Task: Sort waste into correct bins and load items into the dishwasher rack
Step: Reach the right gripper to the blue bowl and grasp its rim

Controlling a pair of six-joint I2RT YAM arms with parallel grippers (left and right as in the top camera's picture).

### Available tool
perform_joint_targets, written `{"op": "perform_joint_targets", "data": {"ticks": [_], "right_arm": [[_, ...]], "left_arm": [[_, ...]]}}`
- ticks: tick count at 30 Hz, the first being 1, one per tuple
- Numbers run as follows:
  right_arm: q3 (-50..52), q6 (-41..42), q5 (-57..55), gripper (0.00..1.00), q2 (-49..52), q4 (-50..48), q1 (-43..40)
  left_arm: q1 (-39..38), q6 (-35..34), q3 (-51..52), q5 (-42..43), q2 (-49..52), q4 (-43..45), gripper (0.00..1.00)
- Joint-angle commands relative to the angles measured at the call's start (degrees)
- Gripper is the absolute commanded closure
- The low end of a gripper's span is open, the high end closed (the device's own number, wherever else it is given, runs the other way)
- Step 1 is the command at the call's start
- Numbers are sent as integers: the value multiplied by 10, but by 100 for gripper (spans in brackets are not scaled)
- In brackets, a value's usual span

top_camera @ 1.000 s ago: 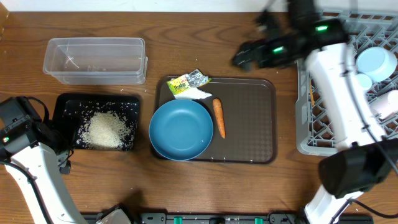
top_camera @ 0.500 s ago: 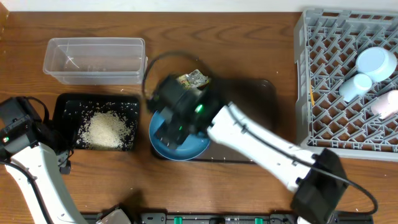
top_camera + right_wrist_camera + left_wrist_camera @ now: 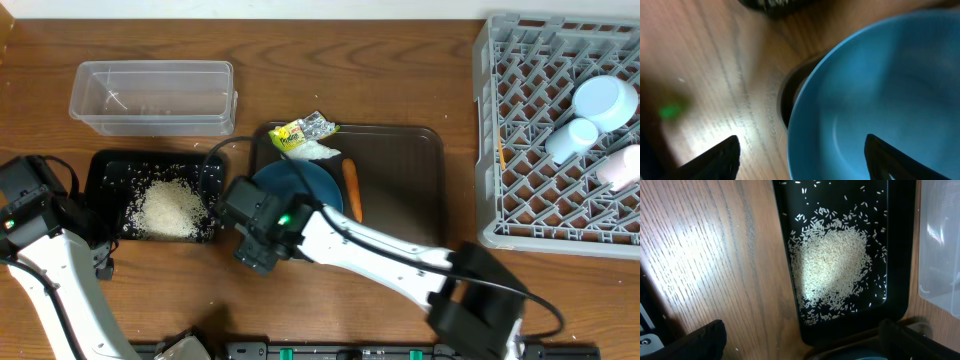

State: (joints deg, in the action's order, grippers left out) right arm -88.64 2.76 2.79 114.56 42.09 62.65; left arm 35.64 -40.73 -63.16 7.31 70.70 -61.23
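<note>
At the left end of the brown serving tray (image 3: 400, 200), the right gripper (image 3: 801, 140) is down at the rim of the dark-blue bowl (image 3: 300, 185). Look at the wrist view: the jaws are apart and straddle that rim, one finger out over the bare wood, the other over the blue inside. Nothing is clamped, and whether either finger touches the bowl I cannot tell. From overhead the white arm slants across the tray's near side and hides the near part of the bowl. The carrot (image 3: 351, 185) lies on the tray just beside the bowl's right edge. The yellow-and-silver wrapper (image 3: 303, 131) perches on the tray's far rim, with the white tissue (image 3: 318, 151) touching it. Over on the left, the left gripper (image 3: 800, 330) hangs above the near edge of the black tray (image 3: 105, 165), fingers spread wide with nothing between them. The rice (image 3: 170, 208) is heaped in that tray, stray grains scattered around the pile. The clear tub (image 3: 150, 125) sits just beyond the black tray. Far right, the grey rack (image 3: 520, 150) holds the light-blue bowl (image 3: 603, 101), a pale cup (image 3: 566, 138) right beside it.
</note>
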Motion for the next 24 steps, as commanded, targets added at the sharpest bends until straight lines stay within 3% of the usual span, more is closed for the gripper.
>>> {"op": "perform_joint_targets", "data": {"ticks": [1, 9, 24], "right_arm": [[7, 16, -8, 24, 30, -3, 3], [8, 23, -9, 48, 42, -4, 3], [0, 49, -8, 67, 70, -3, 3]], "left_arm": [[3, -5, -8, -5, -6, -2, 0], [3, -5, -8, -5, -6, -2, 0], [3, -5, -8, -5, -6, -2, 0]]}}
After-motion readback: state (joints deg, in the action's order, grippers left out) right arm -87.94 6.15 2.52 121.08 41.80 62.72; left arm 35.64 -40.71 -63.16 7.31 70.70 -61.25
